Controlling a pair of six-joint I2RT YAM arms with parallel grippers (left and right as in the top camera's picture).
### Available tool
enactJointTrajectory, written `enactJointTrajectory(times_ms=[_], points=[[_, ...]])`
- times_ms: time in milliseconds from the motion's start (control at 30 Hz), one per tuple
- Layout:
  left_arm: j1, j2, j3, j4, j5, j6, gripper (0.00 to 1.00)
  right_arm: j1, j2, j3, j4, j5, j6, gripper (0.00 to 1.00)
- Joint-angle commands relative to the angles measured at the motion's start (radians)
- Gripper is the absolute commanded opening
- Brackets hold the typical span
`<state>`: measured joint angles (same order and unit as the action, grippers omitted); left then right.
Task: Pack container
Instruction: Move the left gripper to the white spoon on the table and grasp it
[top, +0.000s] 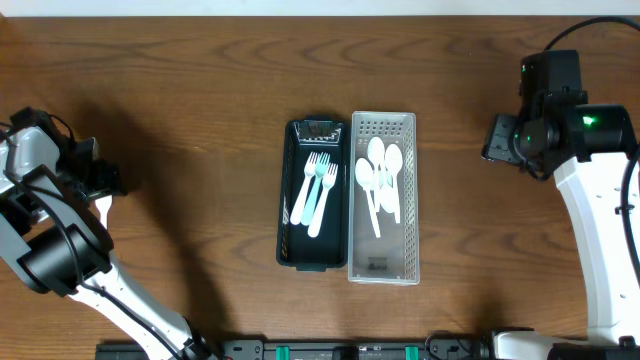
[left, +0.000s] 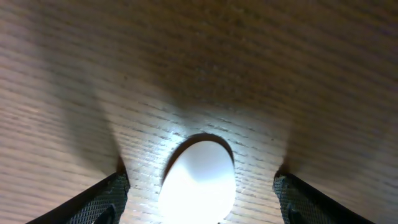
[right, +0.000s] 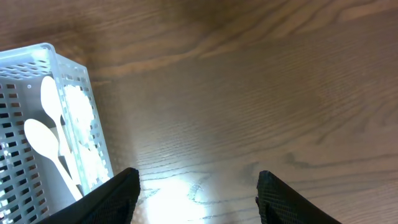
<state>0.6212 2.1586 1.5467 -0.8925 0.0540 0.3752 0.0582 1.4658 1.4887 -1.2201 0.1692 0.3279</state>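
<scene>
A black tray (top: 292, 240) in the middle of the table holds white and light-blue forks (top: 315, 185). Beside it on the right, a white perforated basket (top: 385, 265) holds white spoons (top: 380, 180). My left gripper (left: 199, 202) is at the far left of the table (top: 103, 192). It is open, with the bowl of a white spoon (left: 199, 183) lying on the wood between its fingers, not touching them. My right gripper (right: 196, 196) is open and empty over bare wood at the right (top: 497, 140). The basket (right: 93, 134) with spoons (right: 43, 134) shows at its left.
The table is brown wood (top: 200, 90). Black equipment (top: 360, 350) runs along the front edge. Both arm bodies stand at the table's left and right sides.
</scene>
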Motion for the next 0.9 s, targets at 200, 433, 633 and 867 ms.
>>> enactJointTrajectory(times_ms=[200, 433, 633, 867], points=[[0.007, 0.013, -0.047, 0.011, 0.017, 0.013, 0.74, -0.008, 0.000, -0.005, -0.003, 0.007, -0.007, 0.64], [0.007, 0.013, -0.073, 0.024, 0.018, 0.013, 0.73, -0.008, 0.000, -0.005, -0.003, 0.007, -0.007, 0.64], [0.007, 0.013, -0.073, 0.016, 0.018, -0.014, 0.61, -0.008, 0.000, -0.005, -0.003, 0.007, -0.007, 0.64], [0.007, 0.013, -0.073, 0.007, 0.017, -0.044, 0.56, -0.008, 0.000, -0.005, -0.003, 0.007, -0.007, 0.64]])
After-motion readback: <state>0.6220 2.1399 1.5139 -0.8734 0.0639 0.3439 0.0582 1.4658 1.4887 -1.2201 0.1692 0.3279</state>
